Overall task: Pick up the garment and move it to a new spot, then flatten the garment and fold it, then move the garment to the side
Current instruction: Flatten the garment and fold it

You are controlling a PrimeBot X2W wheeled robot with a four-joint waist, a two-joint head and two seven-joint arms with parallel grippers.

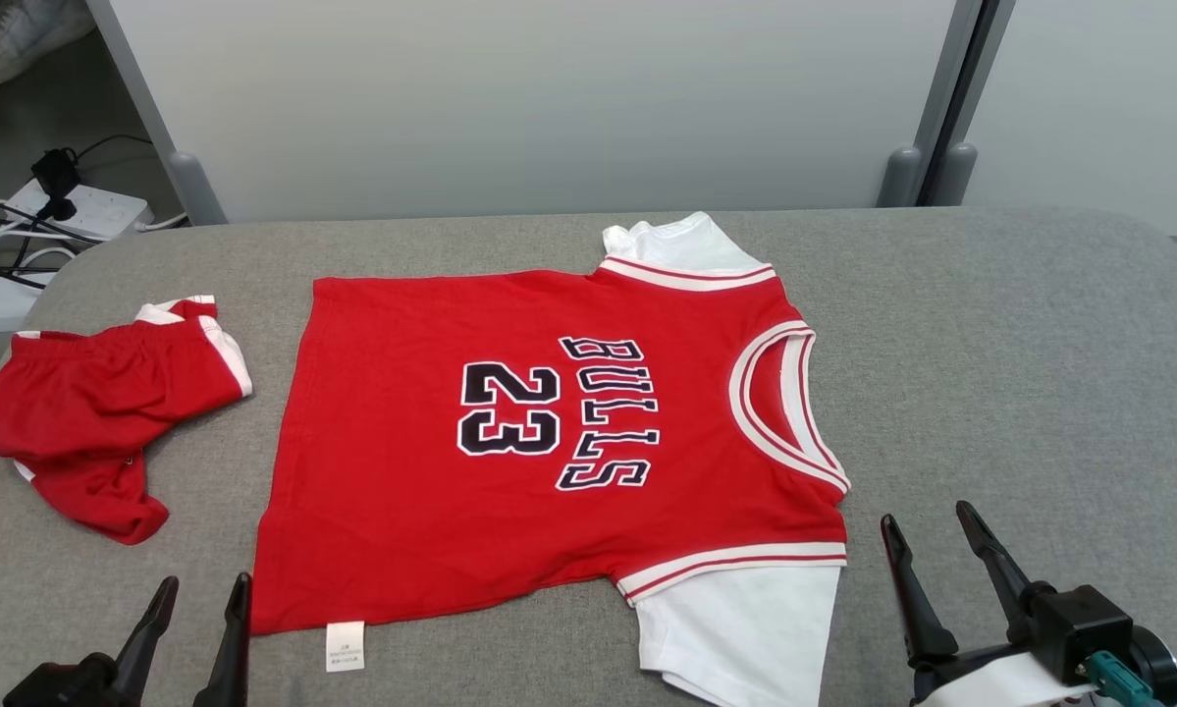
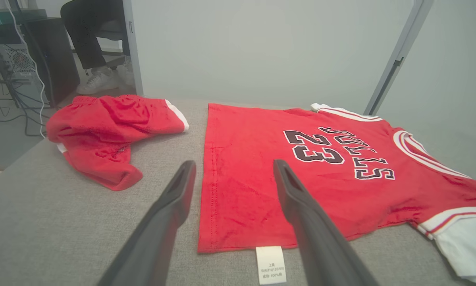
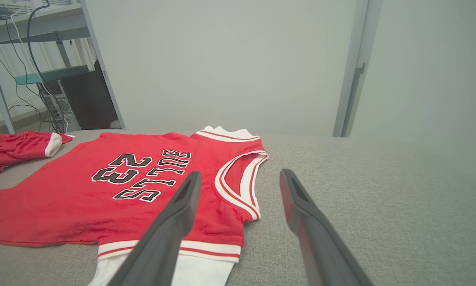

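- Two red garments lie on the grey table. The jersey is spread flat in the middle, and the crumpled shorts sit by the left edge, apart from it.
- I take the jersey as the piece to fold. Its hem faces the left edge and its neckline the right edge. One white sleeve reaches toward the near edge and the other toward the far edge.
- It looks like thin, soft knit, so it is probably very light and limp with no stiffness. A lifted part should droop and drag the rest along the cloth-covered table rather than slide freely.
- The best holds look like the doubled edges: the near hem corner beside the care label, and the near shoulder by the striped sleeve band. A pinch in mid-panel might catch only the top layer.
- The left gripper hovers at the near edge, just by that hem corner. Its fingers are spread wide and hold nothing.
- The right gripper hovers at the near edge, just right of the near sleeve. Its fingers are also wide apart and empty.
- The two corners should be lifted together, since an uneven pull would wrinkle the flat panel.
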